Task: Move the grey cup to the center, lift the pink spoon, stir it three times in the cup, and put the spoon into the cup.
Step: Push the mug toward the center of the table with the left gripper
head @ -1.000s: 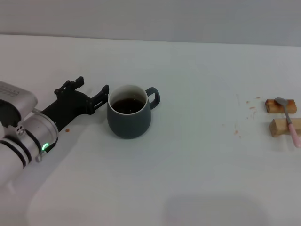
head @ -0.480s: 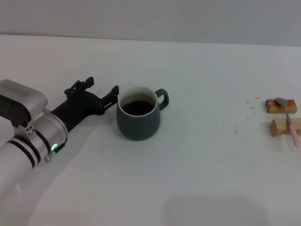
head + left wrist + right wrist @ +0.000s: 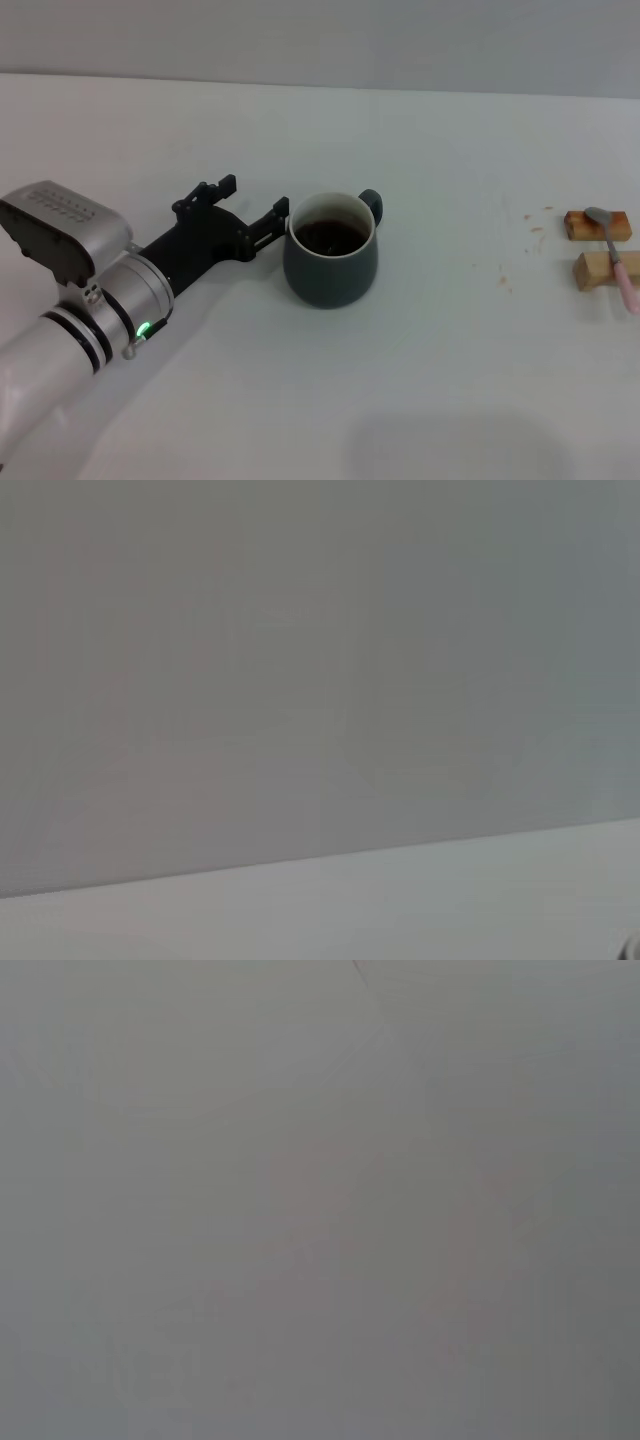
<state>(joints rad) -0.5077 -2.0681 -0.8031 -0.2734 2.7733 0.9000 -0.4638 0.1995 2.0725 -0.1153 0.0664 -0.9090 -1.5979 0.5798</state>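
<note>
The left gripper (image 3: 252, 210) lies low over the white table (image 3: 420, 380), reaching in from the left side, and its black fingers (image 3: 275, 218) are spread apart. The near finger's tip meets the left wall of the grey cup (image 3: 331, 250) just under the rim; the far finger stands apart from the cup, off to its left. Nothing is clamped between the two.

The cup stands upright a little left of the table's middle, dark brown liquid showing inside its pale inner wall, loop handle turned to the far right, away from the gripper.

Well apart, at the right edge of the table, the pink spoon (image 3: 618, 256) lies across two small wooden blocks (image 3: 598, 246). Its grey metal bowl rests on the far block, its pale pink handle runs over the near one and toward the front edge. A few brown specks (image 3: 520, 245) dot the table to the left of the blocks.

The right gripper shows in no view. The left wrist view gives only blank wall above a strip of table, the right wrist view only a plain grey surface.
</note>
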